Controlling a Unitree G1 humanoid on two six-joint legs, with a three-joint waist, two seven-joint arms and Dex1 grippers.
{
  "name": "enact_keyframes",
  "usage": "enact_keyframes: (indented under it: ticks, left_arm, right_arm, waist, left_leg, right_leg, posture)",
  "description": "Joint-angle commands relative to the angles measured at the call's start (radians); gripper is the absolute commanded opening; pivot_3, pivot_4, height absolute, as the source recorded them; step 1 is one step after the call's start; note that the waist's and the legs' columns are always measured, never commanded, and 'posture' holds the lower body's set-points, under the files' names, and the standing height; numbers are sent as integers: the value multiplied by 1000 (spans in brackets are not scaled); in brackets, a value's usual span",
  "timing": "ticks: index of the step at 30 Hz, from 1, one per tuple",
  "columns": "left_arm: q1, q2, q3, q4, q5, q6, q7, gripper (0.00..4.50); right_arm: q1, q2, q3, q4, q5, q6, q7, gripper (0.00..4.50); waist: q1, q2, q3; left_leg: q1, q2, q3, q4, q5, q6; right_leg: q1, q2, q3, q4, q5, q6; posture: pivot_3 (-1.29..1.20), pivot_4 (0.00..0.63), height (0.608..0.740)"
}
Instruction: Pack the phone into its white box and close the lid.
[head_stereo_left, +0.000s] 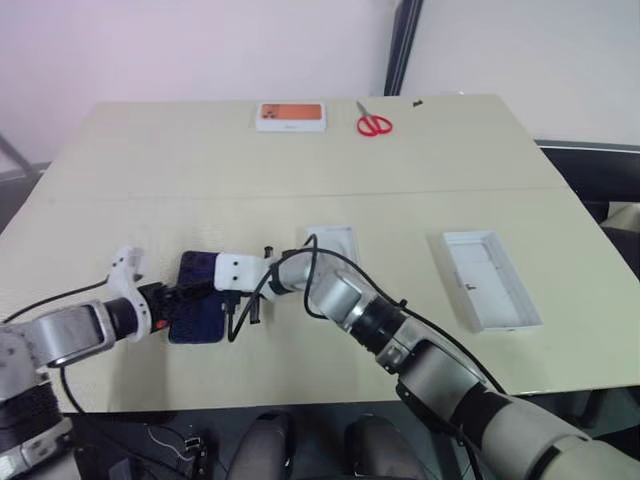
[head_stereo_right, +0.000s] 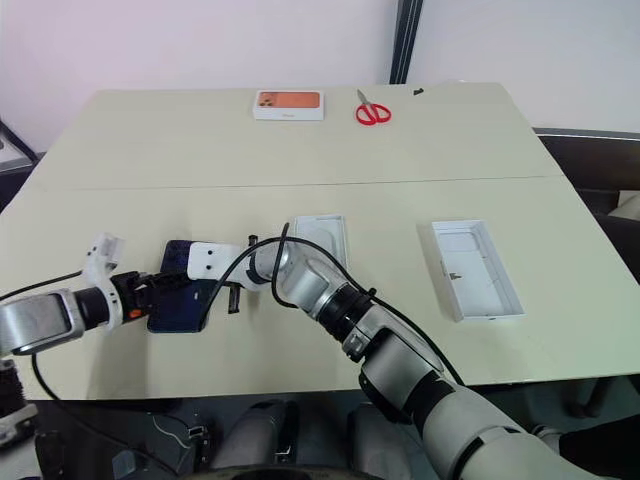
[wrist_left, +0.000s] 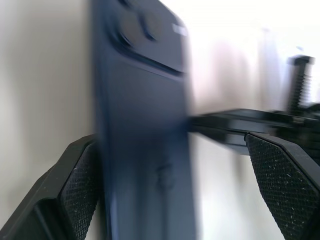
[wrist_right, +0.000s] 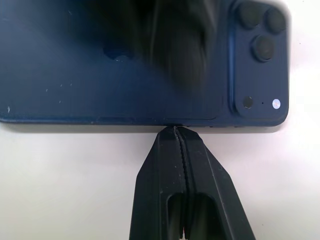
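While the dark navy-blue phone (head_stereo_left: 197, 298) lies flat, back up, near the front-left corner of the pale worktop (head_stereo_left: 300, 170), both arms close in on it from opposite sides. The left gripper (head_stereo_left: 180, 297) reaches in from the left with its jaws spread wide; in the left wrist view one textured pad (wrist_left: 80, 187) sits against one long edge of the phone and the other pad stands clear of the far edge, so nothing is clamped. The right gripper (wrist_right: 176, 131) comes across from the right with its jaws pressed tightly together, holding nothing, the joined tips touching the middle of the phone's long edge, with the camera lenses (wrist_right: 261, 30) off to one side. A shallow white tray (head_stereo_left: 333, 243), partly hidden by the right arm, sits just right of the phone toward the worktop's centre; its floor cannot be made out. The lid (head_stereo_left: 490, 279), pale inside with small marks, lies open side up toward the right edge, well apart from the phone. Along the far edge rest a white box printed with an orange picture (head_stereo_left: 291, 116) and red-handled scissors (head_stereo_left: 373, 122).
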Motion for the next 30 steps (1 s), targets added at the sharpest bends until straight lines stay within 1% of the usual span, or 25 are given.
enact_keyframes:
  ticks: [1,5,10,13,15,16,20,21,28,30]
  left_arm:
    - [4,26,-24,22,-109,-43,30,4500]
    - [31,65,-56,34,-143,-95,74,4500]
    - [56,110,-61,54,-157,-178,114,4500]
    - [68,132,-76,59,-180,-203,122,3653]
    - [77,142,-84,56,-195,-216,124,2649]
    - [82,146,-88,56,-203,-222,124,2073]
    - [96,158,-110,54,-247,-258,130,111]
    - [101,157,-116,57,-266,-272,138,43]
    - [130,162,-145,49,-372,-366,185,43]
    - [123,155,-157,29,-422,-409,204,43]
  right_arm:
    - [-11,15,-21,-17,2,-16,-7,28]
    - [-4,11,-20,-23,0,-15,-9,28]
    - [4,1,-21,-39,-2,-10,-8,28]
    - [6,-10,-23,-55,-5,-8,-9,0]
    - [5,-18,-27,-69,-4,-3,-7,0]
    - [5,-22,-30,-76,-3,1,-8,0]
    - [4,-36,-43,-95,-1,9,-9,0]
    - [6,-45,-47,-112,-3,12,-9,0]
    - [25,-117,-82,-272,10,77,8,0]
    - [35,-167,-106,-363,20,107,37,0]
  waist:
    - [-1,0,0]
    - [-5,0,0]
    - [-18,0,0]
    - [-22,0,0]
    - [-22,0,0]
    - [-22,0,0]
    - [-22,0,0]
    - [-23,0,0]
    - [-20,0,0]
    - [-19,0,0]
  left_leg:
    - [0,0,0,0,0,0]
    - [0,0,0,-1,0,0]
    - [0,0,0,-1,0,0]
    - [0,0,0,-1,0,0]
    - [-1,0,0,-2,0,0]
    - [-1,0,0,-2,0,0]
    - [-1,0,0,-1,0,0]
    - [-1,0,0,-1,0,0]
    - [-1,0,0,-2,0,0]
    - [-2,0,0,-2,0,0]
  right_leg:
    - [0,0,0,0,0,0]
    - [-1,0,0,0,0,0]
    - [-1,0,0,0,0,0]
    - [-1,0,0,0,0,0]
    - [-1,0,0,0,0,0]
    - [-1,0,0,-1,0,0]
    - [-1,0,0,-1,0,0]
    - [-1,0,0,-1,0,0]
    - [-2,0,0,-1,0,0]
    - [-2,0,0,-1,0,0]
  posture:
    - [0,150,740]
    - [0,150,740]
    - [0,150,740]
    - [0,150,740]
    - [0,150,740]
    - [0,150,740]
    - [0,150,740]
    - [0,150,740]
    - [0,150,740]
    - [0,150,740]
